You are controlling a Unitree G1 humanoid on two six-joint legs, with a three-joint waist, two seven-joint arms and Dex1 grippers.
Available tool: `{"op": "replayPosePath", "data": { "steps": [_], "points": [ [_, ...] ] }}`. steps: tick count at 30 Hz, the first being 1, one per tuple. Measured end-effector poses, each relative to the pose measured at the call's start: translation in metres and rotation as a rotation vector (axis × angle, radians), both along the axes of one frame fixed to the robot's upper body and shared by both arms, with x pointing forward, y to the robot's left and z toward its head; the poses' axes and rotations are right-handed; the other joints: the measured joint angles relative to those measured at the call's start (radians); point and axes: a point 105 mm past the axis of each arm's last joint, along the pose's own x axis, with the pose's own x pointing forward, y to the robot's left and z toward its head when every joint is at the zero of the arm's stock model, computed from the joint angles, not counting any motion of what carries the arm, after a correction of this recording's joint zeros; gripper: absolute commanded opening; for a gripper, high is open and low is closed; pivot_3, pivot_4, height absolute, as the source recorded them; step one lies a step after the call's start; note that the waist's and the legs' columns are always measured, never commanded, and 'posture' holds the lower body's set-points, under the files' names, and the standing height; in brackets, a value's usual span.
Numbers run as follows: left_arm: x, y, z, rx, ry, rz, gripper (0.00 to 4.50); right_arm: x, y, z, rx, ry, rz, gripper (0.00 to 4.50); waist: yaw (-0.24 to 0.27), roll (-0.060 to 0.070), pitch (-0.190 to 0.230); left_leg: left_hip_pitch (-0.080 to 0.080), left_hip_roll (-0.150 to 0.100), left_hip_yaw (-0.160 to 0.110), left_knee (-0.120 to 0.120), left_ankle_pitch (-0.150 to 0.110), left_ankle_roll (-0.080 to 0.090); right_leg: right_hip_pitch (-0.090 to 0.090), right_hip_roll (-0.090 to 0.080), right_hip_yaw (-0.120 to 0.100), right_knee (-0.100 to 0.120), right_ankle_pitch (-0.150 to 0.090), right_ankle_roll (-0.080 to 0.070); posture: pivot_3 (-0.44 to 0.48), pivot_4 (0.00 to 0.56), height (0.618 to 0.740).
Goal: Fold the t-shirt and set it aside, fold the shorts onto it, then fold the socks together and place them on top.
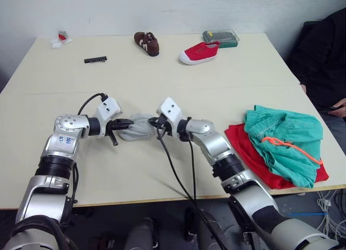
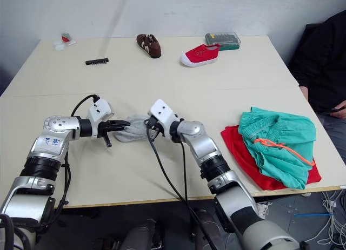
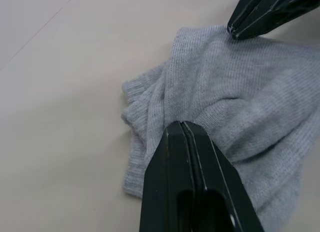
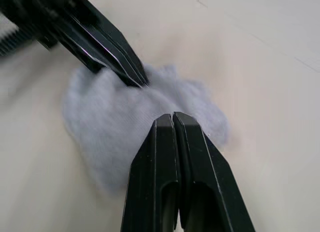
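I'm pinching the socks (image 1: 138, 127) from both sides well back from the table's front edge — left gripper (image 1: 125, 122) and right gripper (image 1: 155, 121) each clamped on them. Shorts (image 1: 284, 142) are lying on the t-shirt (image 1: 246, 150) — last step; next I'd judge lifting and carrying right.

Both grippers (image 1: 128, 122) (image 1: 153, 121) closed, tips facing.
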Motion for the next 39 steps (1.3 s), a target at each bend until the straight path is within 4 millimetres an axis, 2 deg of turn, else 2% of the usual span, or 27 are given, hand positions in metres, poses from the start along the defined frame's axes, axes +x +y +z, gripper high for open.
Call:
{"op": "replayPosePath", "data": {
  "steps": [4, 7, 11, 14, 16, 18, 19, 25, 32, 35, 37, 39],
  "points": [
    [0.0, -0.002, 0.0, -0.004, -0.001, -0.004, 0.0, -0.002, 0.001, -0.004, -0.007, 0.047, -0.01, 0.06, 0.005, 0.0, 0.0, 0.0, -0.001, 0.0, 0.0, 0.0, 0.0, 0.0, -0.001, 0.0, -0.001, 0.0, 0.0, 0.0, 0.15, 0.74],
    [0.0, -0.002, 0.0, -0.004, -0.003, -0.005, 0.0, -0.003, -0.01, -0.007, 0.003, 0.122, -0.038, 0.62, 0.007, 0.0, 0.0, -0.001, -0.001, 0.0, 0.0, 0.0, 0.001, 0.0, -0.001, 0.0, -0.001, 0.0, 0.0, 0.0, 0.15, 0.74],
    [0.0, -0.001, 0.0, -0.004, -0.005, -0.004, 0.0, -0.001, -0.042, -0.004, 0.039, 0.267, -0.093, 2.0, 0.007, 0.0, 0.0, -0.001, -0.001, -0.001, 0.0, 0.0, 0.001, 0.0, -0.001, 0.0, -0.001, 0.0, 0.0, 0.0, 0.15, 0.74],
    [0.0, 0.0, -0.001, -0.007, -0.008, 0.0, 0.0, -0.006, -0.058, -0.014, 0.086, 0.483, -0.118, 2.92, 0.008, 0.0, 0.0, 0.0, -0.001, -0.001, 0.0, -0.001, 0.001, 0.0, -0.001, 0.0, -0.001, 0.0, 0.0, 0.0, 0.15, 0.74],
    [0.0, 0.001, -0.001, -0.007, -0.01, 0.003, 0.0, -0.01, -0.06, -0.019, 0.118, 0.582, -0.118, 3.64, 0.006, 0.0, 0.0, 0.0, -0.001, 0.0, 0.0, -0.001, 0.001, 0.0, -0.001, 0.0, -0.001, 0.0, 0.0, 0.0, 0.15, 0.74],
    [0.0, 0.001, -0.001, -0.007, -0.01, 0.005, 0.0, -0.011, -0.057, -0.015, 0.183, 0.657, -0.111, 4.31, 0.005, 0.0, 0.0, 0.0, -0.001, 0.0, -0.001, 0.0, 0.001, 0.0, -0.001, 0.0, -0.001, 0.0, 0.0, 0.0, 0.15, 0.74],
    [-0.001, 0.001, -0.001, -0.008, -0.01, 0.006, 0.0, -0.011, -0.054, -0.014, 0.216, 0.694, -0.106, 4.45, 0.005, 0.0, 0.0, 0.0, -0.001, 0.0, -0.001, 0.0, 0.001, 0.0, -0.001, 0.0, -0.001, 0.0, 0.0, 0.0, 0.15, 0.74],
    [-0.002, 0.003, -0.002, -0.01, -0.018, 0.01, 0.0, -0.009, -0.029, -0.013, 0.403, 0.917, -0.098, 4.45, 0.003, 0.0, 0.0, 0.0, -0.001, 0.0, -0.001, -0.001, 0.0, 0.0, -0.001, 0.0, -0.001, 0.0, 0.0, 0.0, 0.15, 0.74],
    [-0.004, 0.006, -0.002, -0.007, -0.022, 0.025, 0.0, -0.004, -0.007, -0.012, 0.442, 0.973, -0.108, 4.45, -0.007, 0.0, 0.0, 0.001, -0.001, 0.0, -0.002, -0.001, 0.0, 0.0, -0.001, 0.0, -0.001, 0.0, 0.0, 0.0, 0.15, 0.74],
    [-0.004, 0.007, -0.003, -0.009, -0.024, 0.03, 0.0, 0.0, -0.002, -0.014, 0.446, 0.977, -0.122, 3.87, -0.012, 0.0, 0.0, 0.001, -0.001, 0.0, -0.002, -0.001, 0.0, 0.0, -0.001, 0.001, 0.0, 0.0, 0.0, 0.0, 0.15, 0.74],
    [-0.005, 0.008, -0.003, -0.012, -0.024, 0.033, 0.0, 0.002, 0.0, -0.018, 0.447, 0.984, -0.138, 3.12, -0.016, 0.0, 0.0, 0.001, -0.001, 0.0, -0.002, -0.001, 0.0, 0.0, -0.001, 0.001, 0.0, 0.0, 0.0, 0.0, 0.15, 0.74],
    [-0.005, 0.008, -0.003, -0.012, -0.025, 0.034, 0.0, 0.004, 0.0, -0.021, 0.445, 0.987, -0.153, 2.57, -0.017, 0.0, 0.0, 0.001, 0.0, 0.0, -0.002, -0.001, 0.0, 0.0, -0.001, 0.001, 0.0, 0.0, 0.0, 0.0, 0.15, 0.74]
  ]
}}
